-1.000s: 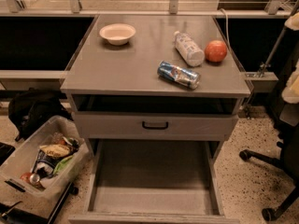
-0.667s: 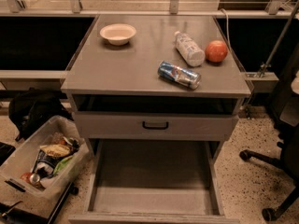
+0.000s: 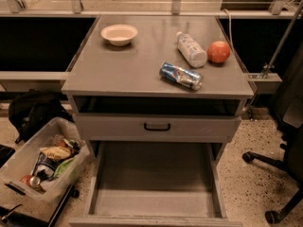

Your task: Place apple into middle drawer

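The apple (image 3: 218, 51) is small, round and red-orange. It sits on the cabinet top (image 3: 132, 65) near the right edge, beside a plastic bottle (image 3: 191, 49) lying on its side. The middle drawer (image 3: 156, 193) is pulled out at the bottom of the view, and its flat grey floor is bare. Above it is a closed grey drawer front with a small black handle (image 3: 156, 126). My gripper is not in view.
A blue can (image 3: 180, 75) lies in front of the bottle and a white bowl (image 3: 119, 34) stands at the back left. A plastic bin of clutter (image 3: 42, 164) and a black bag (image 3: 33, 112) are on the floor at left. An office chair base (image 3: 279, 169) is at right.
A pale shape at the right edge of the view has slid out of sight. The apple, bottle, can and drawer have not moved.
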`<state>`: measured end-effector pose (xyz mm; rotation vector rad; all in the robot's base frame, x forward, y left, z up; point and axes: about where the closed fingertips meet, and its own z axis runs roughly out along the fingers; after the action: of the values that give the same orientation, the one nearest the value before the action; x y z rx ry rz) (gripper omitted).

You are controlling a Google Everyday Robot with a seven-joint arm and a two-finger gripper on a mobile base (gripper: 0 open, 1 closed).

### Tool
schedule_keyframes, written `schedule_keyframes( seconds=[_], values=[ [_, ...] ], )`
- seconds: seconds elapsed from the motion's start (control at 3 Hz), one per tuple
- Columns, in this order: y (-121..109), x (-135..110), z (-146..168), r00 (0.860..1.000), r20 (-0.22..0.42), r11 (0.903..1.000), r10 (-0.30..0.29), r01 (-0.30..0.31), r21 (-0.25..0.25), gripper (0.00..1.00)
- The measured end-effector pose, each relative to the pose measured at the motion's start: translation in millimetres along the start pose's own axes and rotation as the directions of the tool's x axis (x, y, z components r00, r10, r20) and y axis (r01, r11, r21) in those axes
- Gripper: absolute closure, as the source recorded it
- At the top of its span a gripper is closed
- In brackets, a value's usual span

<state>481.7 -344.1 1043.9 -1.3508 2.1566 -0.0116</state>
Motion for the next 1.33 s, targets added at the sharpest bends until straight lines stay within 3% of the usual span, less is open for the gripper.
schedule_keyframes(
  seconds=[0.33,0.67,1.0,1.33],
  values=[
    [-31,17,20,0.987,0.162,0.9994,0.012,-0.007,-0.033,0.00],
    [-54,3,29,0.937,0.350,0.9986,0.027,-0.009,-0.053,0.00],
    [-71,-27,1,0.862,0.507,0.9999,-0.011,0.012,0.002,0.00],
    [-83,-36,1,0.863,0.504,0.9996,-0.009,-0.005,0.027,0.00]
  ],
)
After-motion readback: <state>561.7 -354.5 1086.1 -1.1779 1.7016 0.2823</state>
